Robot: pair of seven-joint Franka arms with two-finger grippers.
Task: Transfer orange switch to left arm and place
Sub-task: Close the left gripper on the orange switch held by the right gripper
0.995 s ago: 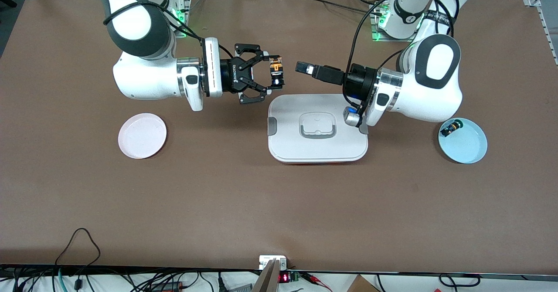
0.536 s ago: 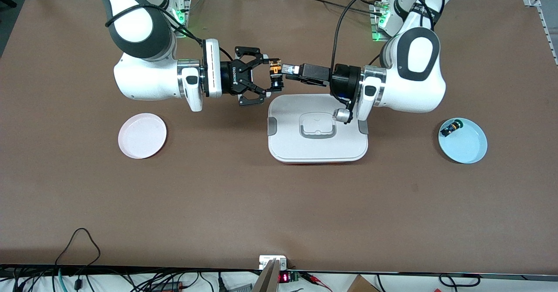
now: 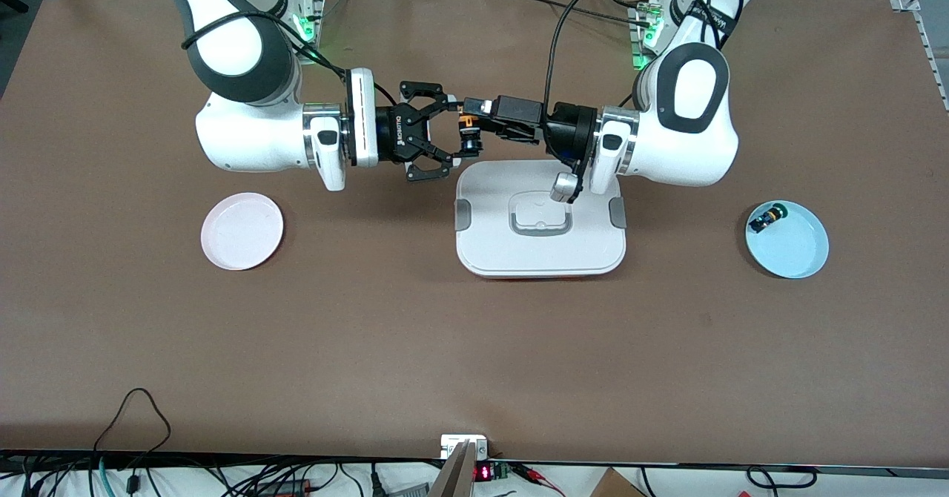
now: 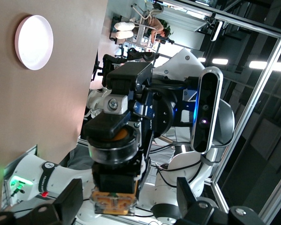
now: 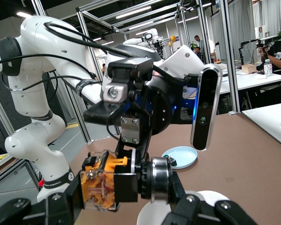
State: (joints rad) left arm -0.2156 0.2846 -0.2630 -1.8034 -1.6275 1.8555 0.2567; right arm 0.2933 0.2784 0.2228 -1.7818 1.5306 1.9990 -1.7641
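Fingers of the right gripper (image 3: 461, 128) clamped the orange switch (image 3: 468, 130) above the box (image 3: 540, 219), while the left gripper (image 3: 474, 107) bracketed it, jaws parted.

Box (image 3: 540, 219) lies between two plates (image 3: 242, 231) (image 3: 787, 239)

A high front camera looks down across the whole desk (image 3: 371, 349), from its near edge to the edge where both arm bases stand. The left wrist camera sits close up, facing along its own end effector (image 4: 126, 206) at the orange switch (image 4: 113, 202) and the right end effector (image 4: 114, 136). The right wrist camera faces back the other way, close on the same switch and the left end effector (image 5: 124, 122). All three views share that meeting point over the desk, beside the box (image 3: 540, 219).
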